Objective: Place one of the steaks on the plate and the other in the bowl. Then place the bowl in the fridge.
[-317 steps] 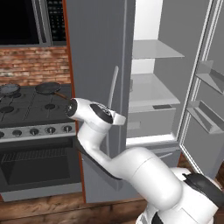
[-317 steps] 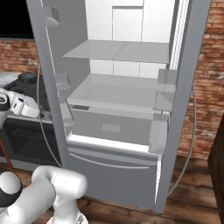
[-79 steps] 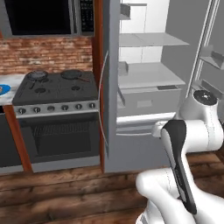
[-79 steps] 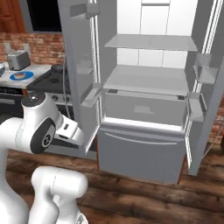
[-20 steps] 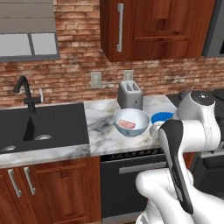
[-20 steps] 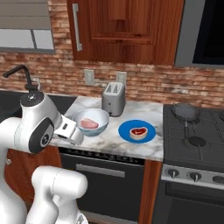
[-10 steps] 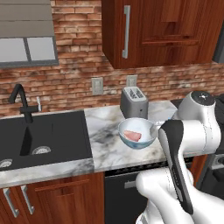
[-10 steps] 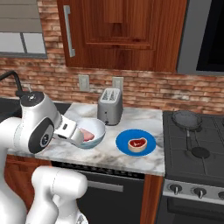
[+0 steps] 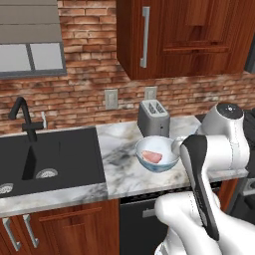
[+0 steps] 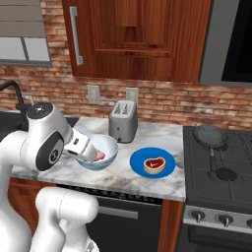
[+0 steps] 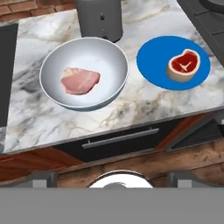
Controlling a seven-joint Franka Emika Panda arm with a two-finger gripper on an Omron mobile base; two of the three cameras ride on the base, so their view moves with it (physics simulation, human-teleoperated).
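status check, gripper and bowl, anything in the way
Gripper open, empty, short of the counter. Pale steak in bowl, red steak on plate. Toaster right behind bowl; front approach looks free.

Base cams behind arm L/R, facing counter; hand cam above, nearer; all sharing bowl (image 9: 157,155) w/ steak.

bowl (image 11: 84,72): on counter (image 11: 39,118), holding one steak (image 11: 79,80)
plate (image 11: 173,62): right of bowl, under the other steak (image 11: 183,65)
toaster (image 11: 98,18): behind bowl

glossy veined marble counter (image 11: 131,105), smooth white bowl (image 11: 111,57), brushed-metal toaster (image 10: 123,122).
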